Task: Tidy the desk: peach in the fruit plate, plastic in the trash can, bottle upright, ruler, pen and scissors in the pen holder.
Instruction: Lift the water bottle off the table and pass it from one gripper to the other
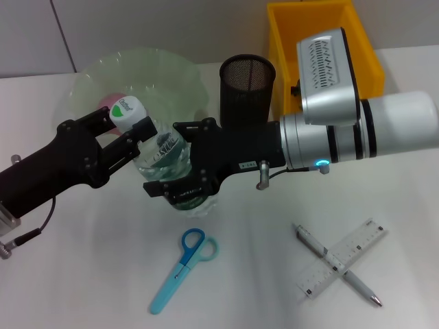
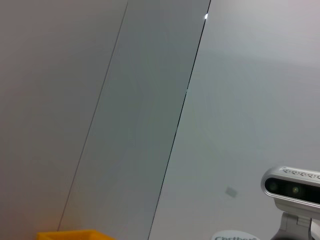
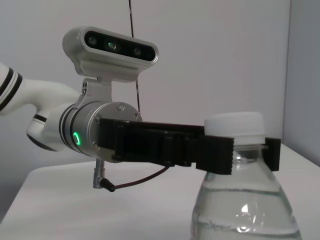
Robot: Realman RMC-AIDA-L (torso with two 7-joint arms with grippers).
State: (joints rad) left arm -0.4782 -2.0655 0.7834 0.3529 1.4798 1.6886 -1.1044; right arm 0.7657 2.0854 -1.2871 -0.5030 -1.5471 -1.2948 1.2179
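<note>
Bottle (image 1: 161, 154) righting looks like the step in hand, about midway through the tidy. Nearest, the scissors (image 1: 184, 267) lie flat on the desk, and the pen (image 1: 357, 284) and ruler (image 1: 360, 240) lie crossed, all not yet in the pen holder (image 1: 247, 86); the ruler's markings are unreadable. Mid-desk, the left gripper (image 1: 140, 137) is clamped at the neck of the bottle and the right gripper (image 1: 175, 185) is clamped around its body. The cap (image 1: 127, 112) carries a green label, seemingly "Cestbon". Beyond, a pink peach (image 1: 108, 104) apparently already sits in the fruit plate (image 1: 164, 65). No plastic shows; the yellow trash can (image 1: 367, 58) is partly hidden.
</note>
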